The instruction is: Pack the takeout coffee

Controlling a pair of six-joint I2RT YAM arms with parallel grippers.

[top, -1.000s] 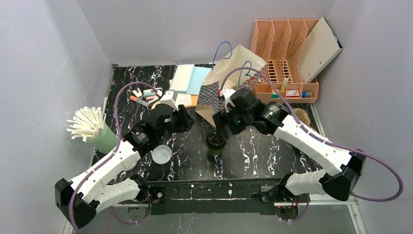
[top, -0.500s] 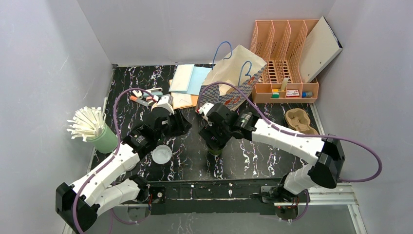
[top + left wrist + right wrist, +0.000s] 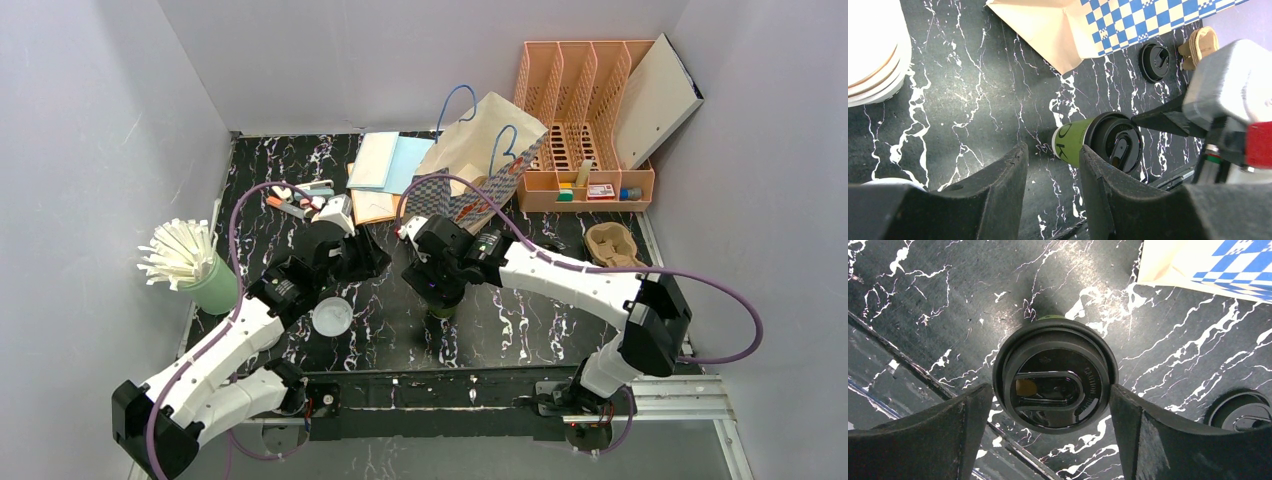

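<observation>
Top view first: in the last second the right arm swung away from the paper bag [image 3: 480,165] and brought the right pincer [image 3: 437,288] down over the coffee cup [image 3: 438,312]. The cup stands on the desk [image 3: 540,320], mostly hidden underneath that pincer. To me that looks like the grab getting lined up, so the actual packing hasn't started. The right arm is stretched low across the desk with its wrist pointing down. The left pincer [image 3: 357,262] has barely moved and sits off to the cup's side.

Left wrist view: the left pincer [image 3: 1052,150] has its fingers a little apart with nothing between them. The cup [image 3: 1073,145] is just past the tips.

Right wrist view: the right pincer [image 3: 1048,395] is spread wide. The lid [image 3: 1055,372] sits right between the fingers with a thin gap each side, so nothing is gripped yet.
</observation>
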